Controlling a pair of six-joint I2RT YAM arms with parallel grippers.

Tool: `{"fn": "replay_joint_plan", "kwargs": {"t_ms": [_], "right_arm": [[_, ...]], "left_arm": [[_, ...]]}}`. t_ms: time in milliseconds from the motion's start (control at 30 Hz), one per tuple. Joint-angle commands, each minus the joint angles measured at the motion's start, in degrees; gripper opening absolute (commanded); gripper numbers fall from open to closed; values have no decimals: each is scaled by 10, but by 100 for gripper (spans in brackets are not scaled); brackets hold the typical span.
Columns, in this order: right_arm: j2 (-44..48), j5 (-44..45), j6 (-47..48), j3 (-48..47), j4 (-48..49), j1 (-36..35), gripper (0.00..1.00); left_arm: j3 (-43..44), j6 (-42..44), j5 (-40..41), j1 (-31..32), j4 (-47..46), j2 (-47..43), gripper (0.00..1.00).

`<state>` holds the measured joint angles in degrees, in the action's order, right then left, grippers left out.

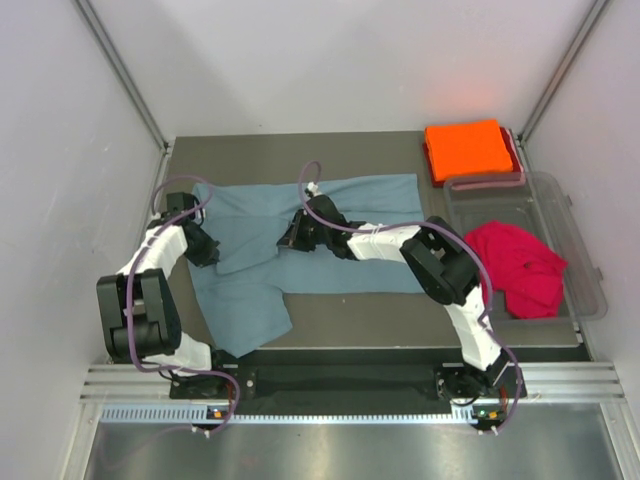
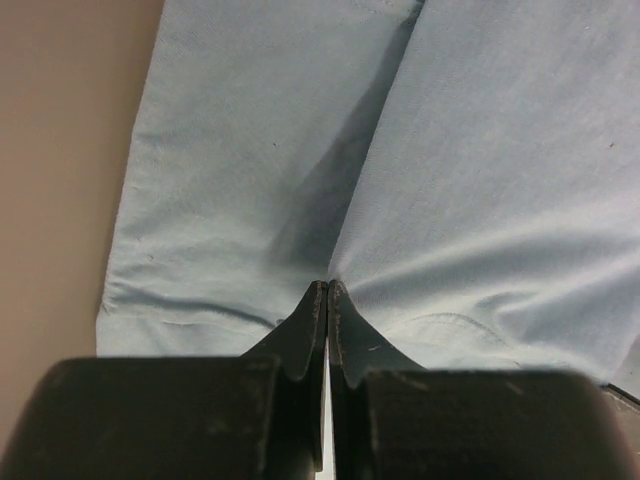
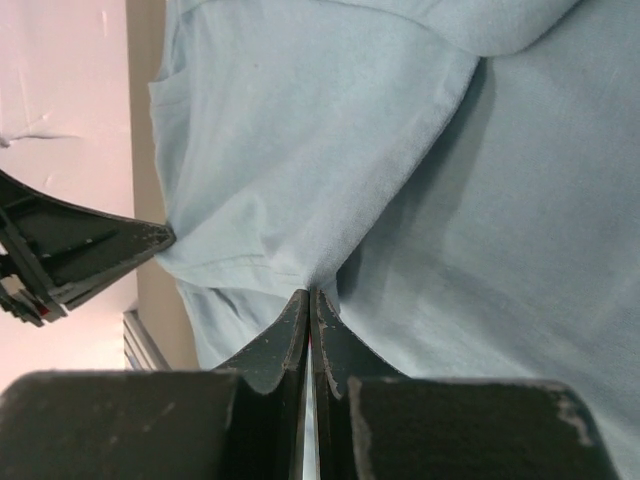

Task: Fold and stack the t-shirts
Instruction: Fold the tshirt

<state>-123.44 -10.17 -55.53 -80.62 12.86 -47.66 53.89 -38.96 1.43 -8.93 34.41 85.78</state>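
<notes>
Cotton of the grey-blue t-shirt [image 1: 370, 200], sprawled across the counter [image 1: 400, 310], looked light, limp and crease-prone; hems and sleeve edges seemed the best holds. Left pincer [image 2: 327, 285] and right pincer [image 3: 308, 293] were each pressed together, pinching a fold of it.

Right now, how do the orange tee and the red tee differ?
Pose: the orange tee is folded into a flat, neat square; the red tee is a crumpled heap.
Place: the red tee lies inside the clear tub; the orange tee sits outside it, beyond its far end.
Shared: both are plain, bright, and at the scene's right side.
</notes>
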Motion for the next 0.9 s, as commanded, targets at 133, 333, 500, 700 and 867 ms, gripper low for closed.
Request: {"fn": "replay_joint_plan", "kwargs": {"t_ms": [133,333,500,700,867], "right_arm": [[-6,-15,32,-23,-19,7,14],[62,21,82,-4,-102,48,31],[80,21,121,-8,-158,126,32],[45,21,161,-59,-208,207,31],[21,35,201,-103,-246,272,30]], "left_arm": [[78,22,73,1,41,18,29],[166,56,97,-1,-20,30,33],[225,62,31,-3,-119,105,32],[377,65,-5,-4,-117,281,25],[475,76,6,-6,-106,409,24]]}}
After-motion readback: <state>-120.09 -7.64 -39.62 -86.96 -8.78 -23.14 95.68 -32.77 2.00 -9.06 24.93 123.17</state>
